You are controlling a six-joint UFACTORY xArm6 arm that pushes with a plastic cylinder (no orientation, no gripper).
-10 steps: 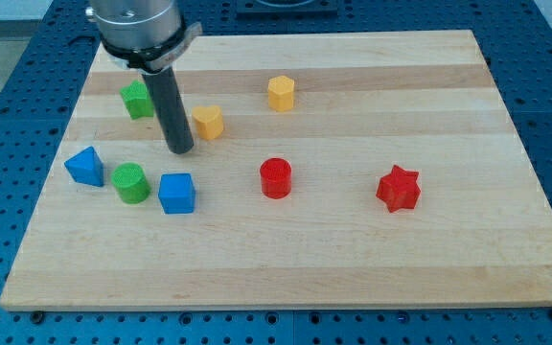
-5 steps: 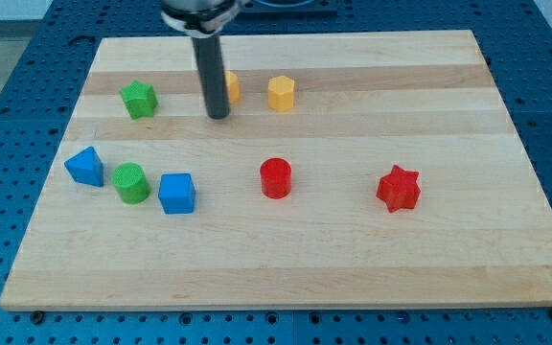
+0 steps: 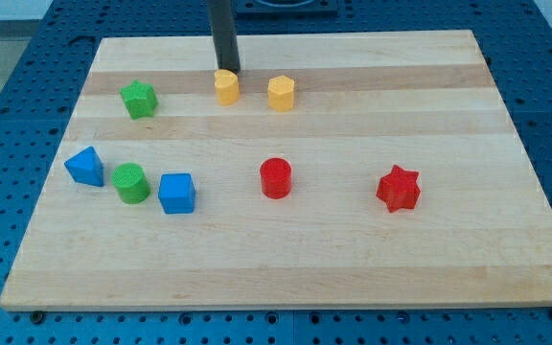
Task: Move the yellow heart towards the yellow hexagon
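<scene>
Sitting just above the yellow heart (image 3: pixel 225 87), my tip (image 3: pixel 229 72) is no pincer, so open or closed doesn't apply. Yellow hexagon (image 3: pixel 281 93) is sitting to its lower right; I'm guessing one short push rightward is next.

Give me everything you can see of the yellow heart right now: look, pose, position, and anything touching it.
The yellow heart is a small, matte yellow block, plastic by its look, resting flat on the wooden board near the view's top. Its heart outline is hard to make out at this size. The yellow hexagon sits just to its right, with a clear gap between them. My tip stands right at the heart's top edge, apparently touching it or nearly so. Nothing else is near it.
</scene>
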